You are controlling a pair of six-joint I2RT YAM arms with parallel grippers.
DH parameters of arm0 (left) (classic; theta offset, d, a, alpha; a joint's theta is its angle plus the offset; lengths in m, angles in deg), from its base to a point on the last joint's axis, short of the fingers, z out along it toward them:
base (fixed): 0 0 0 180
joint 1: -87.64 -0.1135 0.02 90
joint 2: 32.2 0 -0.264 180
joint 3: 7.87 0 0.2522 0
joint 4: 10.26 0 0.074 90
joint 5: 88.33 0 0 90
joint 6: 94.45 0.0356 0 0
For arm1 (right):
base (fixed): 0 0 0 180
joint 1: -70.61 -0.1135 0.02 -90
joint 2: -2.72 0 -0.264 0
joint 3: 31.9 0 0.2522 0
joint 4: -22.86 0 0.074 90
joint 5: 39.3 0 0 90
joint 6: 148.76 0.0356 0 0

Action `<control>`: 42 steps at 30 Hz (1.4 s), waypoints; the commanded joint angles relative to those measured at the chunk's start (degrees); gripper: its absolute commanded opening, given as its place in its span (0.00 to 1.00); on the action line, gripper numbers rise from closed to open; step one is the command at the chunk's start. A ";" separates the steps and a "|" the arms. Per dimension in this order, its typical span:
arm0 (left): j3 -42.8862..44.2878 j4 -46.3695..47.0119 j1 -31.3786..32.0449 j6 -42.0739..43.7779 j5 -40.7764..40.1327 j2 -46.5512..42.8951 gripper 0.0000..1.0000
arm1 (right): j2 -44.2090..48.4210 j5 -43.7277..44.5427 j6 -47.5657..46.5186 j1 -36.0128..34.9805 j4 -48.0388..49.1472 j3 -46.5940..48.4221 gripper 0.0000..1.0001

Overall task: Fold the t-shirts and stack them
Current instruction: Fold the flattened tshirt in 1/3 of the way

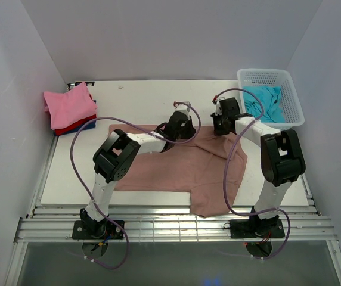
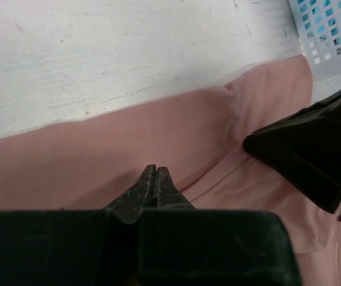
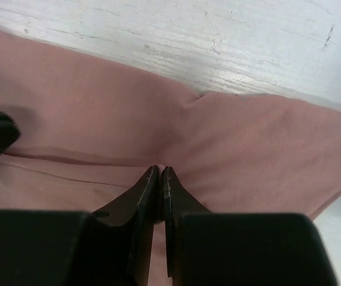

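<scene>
Rose-brown and soft, the large t-shirt (image 1: 176, 170) lies spread across the bench (image 1: 140, 98). I judge it light and limp, sure to sag and crease, so its far edge is the place to hold. My right gripper (image 3: 160, 171) pinches a fold there. My left gripper (image 2: 155, 170) is closed, tips against cloth, grip unclear.

Soft, even white light is filling the overhead view, with only faint shadows falling on the dusty rose-brown cloth shirt (image 1: 176, 170). In the wrist views the scuffed white tabletop (image 2: 99, 53) is glaring brightly, while the black left gripper (image 2: 154, 177) and black right gripper (image 3: 160, 177) are looming dark and blurred up close.
</scene>
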 commanded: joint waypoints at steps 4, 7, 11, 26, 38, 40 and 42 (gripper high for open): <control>-0.79 -1.64 0.30 -2.04 0.56 3.16 0.00 | 5.95 0.37 0.05 -0.98 -3.02 1.80 0.12; -1.23 -1.90 0.30 -2.66 0.48 3.60 0.00 | 8.41 0.28 0.22 -1.77 -4.51 1.10 0.10; -1.58 -2.69 0.39 -2.92 -0.14 4.04 0.00 | 12.28 -0.51 1.53 -3.96 -6.27 -1.44 0.08; -3.60 -4.72 0.39 -2.57 -0.93 0.79 0.00 | 28.27 1.16 11.03 -14.07 -13.39 -18.76 0.08; -4.65 -5.33 1.00 -1.87 -1.98 -1.23 0.00 | 37.93 1.13 13.93 -18.73 -17.52 -21.93 0.40; -4.65 -5.33 1.44 -1.61 -2.42 -2.02 0.00 | 39.17 6.40 13.67 -18.73 -17.09 -21.14 0.47; -4.57 -5.33 1.88 -1.17 -3.13 -2.81 0.00 | 39.36 10.98 13.14 -18.73 -16.30 -20.26 0.48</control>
